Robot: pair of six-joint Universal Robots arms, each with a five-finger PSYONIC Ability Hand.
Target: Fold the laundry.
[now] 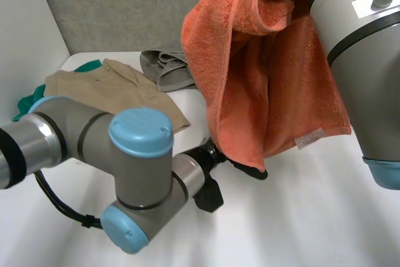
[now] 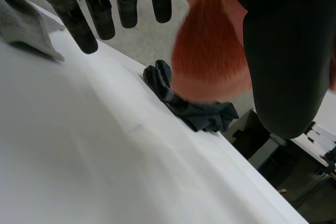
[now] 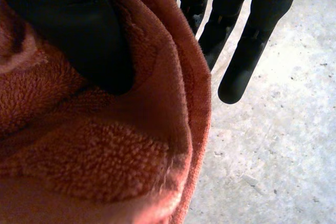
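Orange terry towel is hanging above the white surface, long axis vertical, doubled over itself, with a white label at its lower corner. Right hand is pinching the upper fold, thumb pressing into the pile, fingers straight behind. Left hand is hovering at the lower hem, fingers straight and spread; contact is hard to make out. Grey right arm is hiding the towel's top.
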